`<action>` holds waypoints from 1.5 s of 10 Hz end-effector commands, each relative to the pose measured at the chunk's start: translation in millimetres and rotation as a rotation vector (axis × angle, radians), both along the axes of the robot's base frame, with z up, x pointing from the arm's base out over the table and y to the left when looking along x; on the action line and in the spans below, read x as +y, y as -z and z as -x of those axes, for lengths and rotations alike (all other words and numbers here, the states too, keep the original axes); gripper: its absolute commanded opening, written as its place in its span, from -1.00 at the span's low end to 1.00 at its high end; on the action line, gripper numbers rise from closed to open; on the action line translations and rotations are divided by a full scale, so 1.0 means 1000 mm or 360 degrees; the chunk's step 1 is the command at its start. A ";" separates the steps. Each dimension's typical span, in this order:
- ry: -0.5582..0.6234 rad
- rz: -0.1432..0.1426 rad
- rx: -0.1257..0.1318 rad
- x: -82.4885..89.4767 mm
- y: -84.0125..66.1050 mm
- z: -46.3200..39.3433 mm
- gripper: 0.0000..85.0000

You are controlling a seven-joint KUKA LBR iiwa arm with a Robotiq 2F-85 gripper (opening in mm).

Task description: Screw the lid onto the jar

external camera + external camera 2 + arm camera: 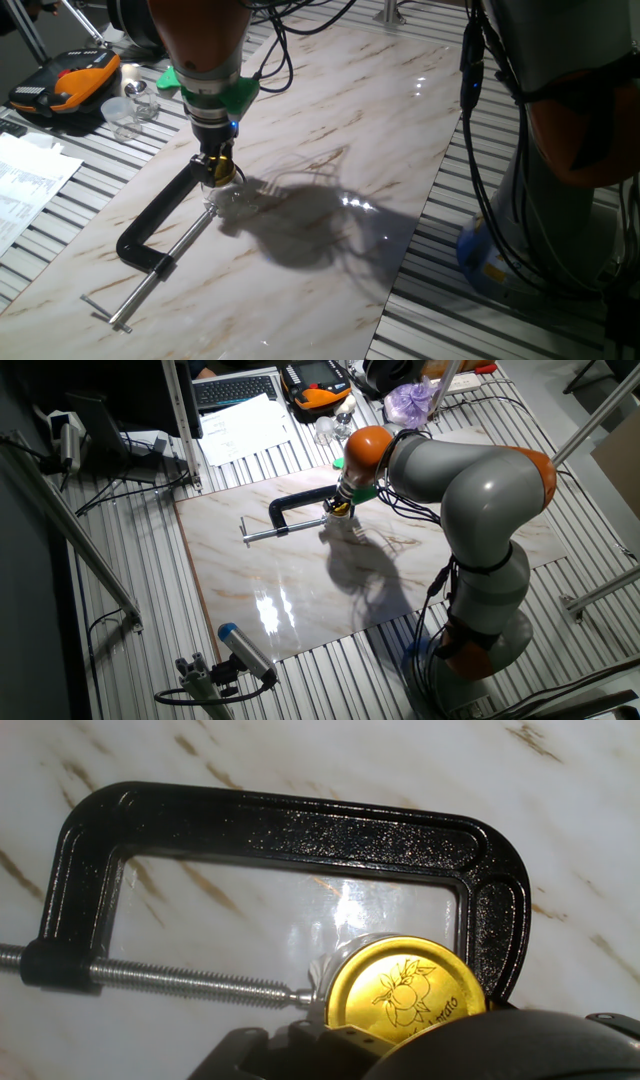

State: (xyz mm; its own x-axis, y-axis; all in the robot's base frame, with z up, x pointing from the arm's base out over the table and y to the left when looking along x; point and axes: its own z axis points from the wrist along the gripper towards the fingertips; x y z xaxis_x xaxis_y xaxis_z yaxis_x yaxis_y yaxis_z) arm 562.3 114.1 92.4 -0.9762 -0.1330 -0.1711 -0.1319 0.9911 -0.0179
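My gripper [217, 172] is shut on the gold lid [405, 995], a round cap with a fruit print. It holds the lid at the mouth of the clear glass jar [328, 978]. Only a sliver of the jar's rim shows under the lid's left edge, so I cannot tell whether the lid is seated. The jar stands inside a black C-clamp [270, 830] whose screw tip [296, 992] meets the jar's side. In one fixed view the lid [222, 173] glints between the fingers above the jar [218, 196]. The other fixed view shows the gripper [340, 508] at the clamp [295, 502].
The clamp [160, 215] lies on a marble board [340, 120], its screw handle pointing at the front left. An orange-black case [65, 80], clear cups [125, 110] and papers [25, 180] lie off the board to the left. A blue-tipped camera is mounted on a post by the board's edge.
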 end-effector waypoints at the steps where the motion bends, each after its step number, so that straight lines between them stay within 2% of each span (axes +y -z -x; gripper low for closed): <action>1: 0.0002 -0.0002 0.0001 0.001 0.001 0.0003 -1.00; 6: 0.0024 0.0020 0.0034 0.001 0.003 -0.0013 -1.00; 11: 0.0030 0.0010 0.0031 0.001 0.002 -0.0014 -1.00; 13: 0.0080 0.0016 0.0010 0.001 0.002 -0.0013 -0.20; 14: 0.0108 0.0020 -0.0001 0.001 0.002 -0.0013 -0.20; 15: 0.0142 0.0019 -0.0014 0.001 0.002 -0.0012 0.20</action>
